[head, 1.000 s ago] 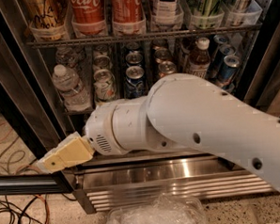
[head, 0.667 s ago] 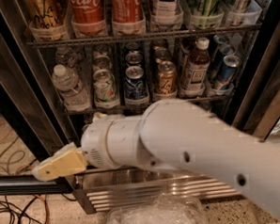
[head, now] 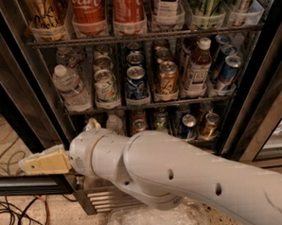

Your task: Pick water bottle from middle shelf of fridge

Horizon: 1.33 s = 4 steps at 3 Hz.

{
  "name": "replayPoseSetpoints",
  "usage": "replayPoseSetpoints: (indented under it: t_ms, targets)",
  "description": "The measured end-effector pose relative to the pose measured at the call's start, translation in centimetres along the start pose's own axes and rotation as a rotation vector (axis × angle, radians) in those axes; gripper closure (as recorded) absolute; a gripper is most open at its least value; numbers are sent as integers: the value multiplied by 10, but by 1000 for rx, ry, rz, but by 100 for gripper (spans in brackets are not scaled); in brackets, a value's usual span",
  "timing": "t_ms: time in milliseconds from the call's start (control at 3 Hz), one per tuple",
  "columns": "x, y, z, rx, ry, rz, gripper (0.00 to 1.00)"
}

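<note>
The water bottle (head: 70,88), clear and ribbed with a white cap, stands at the left end of the middle shelf (head: 140,105) of the black-framed fridge (head: 17,106). Cans stand in lanes to its right. My gripper (head: 37,163), with yellowish fingers, hangs low at the left, in front of the fridge's lower left corner. It is well below and left of the water bottle and apart from it. It holds nothing that I can see. The white arm (head: 182,173) crosses the lower part of the view and hides some of the lowest shelf.
An amber-drink bottle with a white label (head: 196,66) stands on the middle shelf at the right. Red Coca-Cola cans (head: 89,13) stand on the rack above. Cables (head: 13,211) lie on the floor at the left. Crinkled clear plastic (head: 151,220) lies below the arm.
The arm and gripper have sunk lower and moved left, uncovering more of the middle shelf and the lowest cans. The view has not shifted.
</note>
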<state>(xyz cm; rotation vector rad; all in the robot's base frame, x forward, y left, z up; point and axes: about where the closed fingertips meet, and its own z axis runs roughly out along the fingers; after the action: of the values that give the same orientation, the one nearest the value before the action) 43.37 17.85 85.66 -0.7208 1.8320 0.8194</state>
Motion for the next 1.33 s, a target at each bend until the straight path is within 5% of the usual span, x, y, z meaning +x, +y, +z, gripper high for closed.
replayPoseSetpoints:
  t_ms: [667,1333]
  targets:
    - [-11,29,28,-23,-113,72,0]
    - [-9,27,34,17,-127,80,0]
